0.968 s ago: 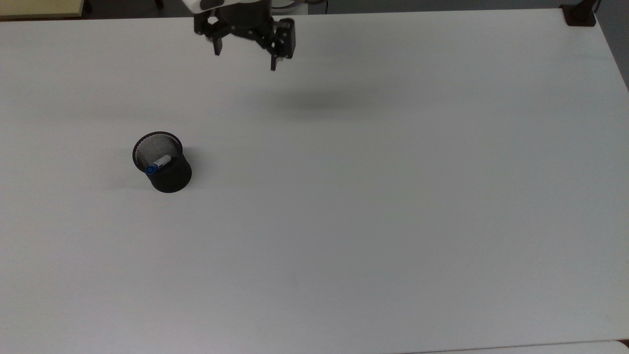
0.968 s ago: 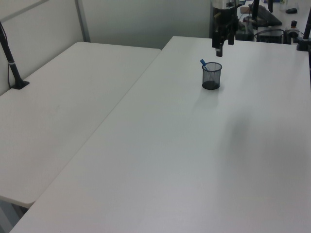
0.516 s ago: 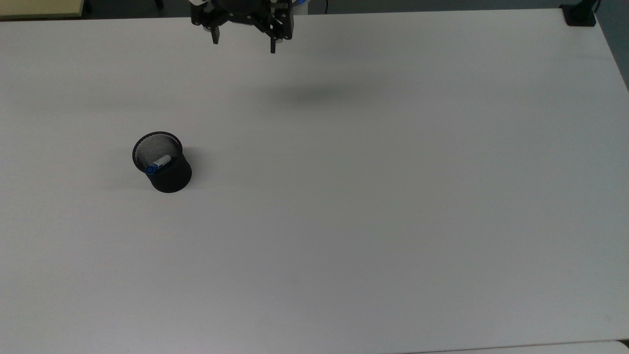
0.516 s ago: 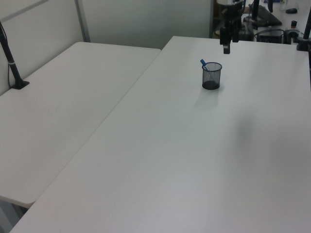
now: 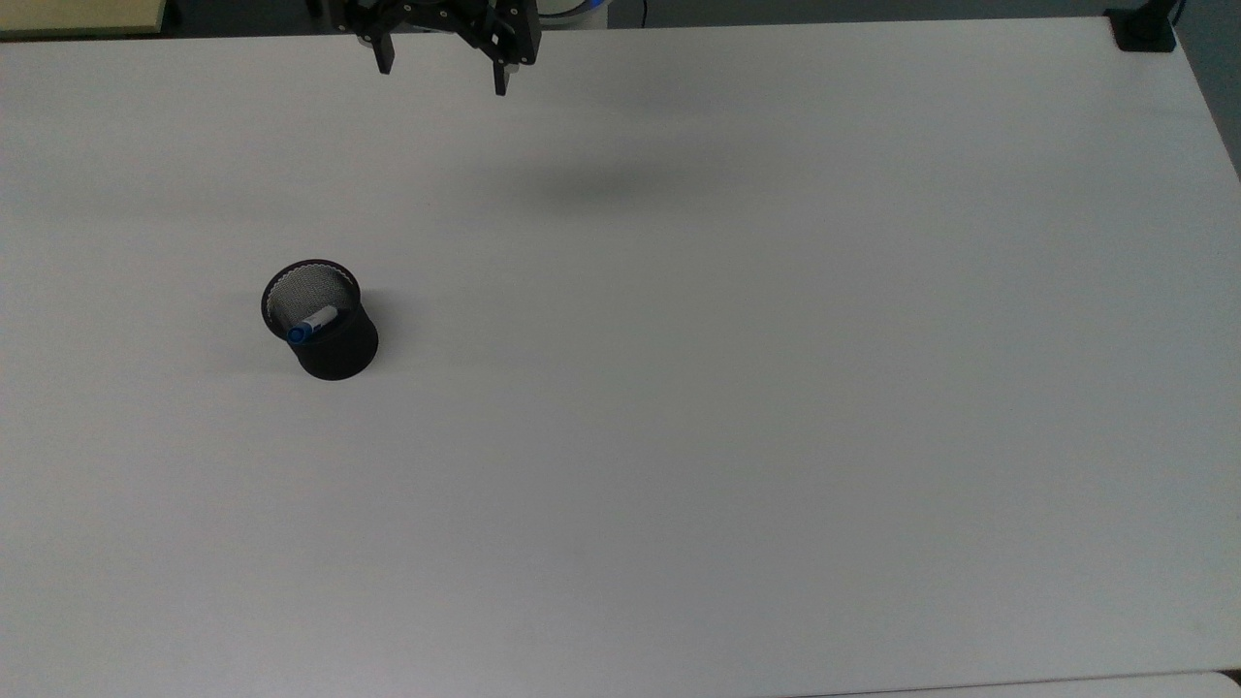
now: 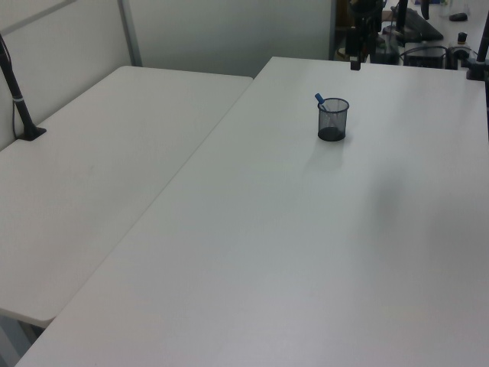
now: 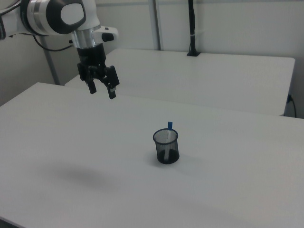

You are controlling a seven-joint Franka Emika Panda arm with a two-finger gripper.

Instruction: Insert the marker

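White worktop (image 5: 737, 407), bare across its near half. Further in, a black mesh cup (image 5: 322, 322) stands upright on it, toward the top view's left. The marker (image 5: 310, 324) is inside the cup, leaning against the rim; its blue cap pokes out above the edge, white barrel visible through the mesh in the right view (image 7: 169, 137). In the left view the cap (image 6: 320, 99) tilts toward the left view's left.

Beyond the cup, near the far edge of the worktop, the hand (image 5: 443, 70) hangs in the air, well apart from the cup and well above the surface. Its two fingers (image 5: 500, 76) are spread wide and nothing is between them. In the right view the hand (image 7: 101, 90) points downward off a white-and-grey arm (image 7: 61, 16); a soft shadow lies on the worktop.

Behind this, a second white table (image 7: 213, 78) with a black pole (image 7: 192, 28) standing at its far side.
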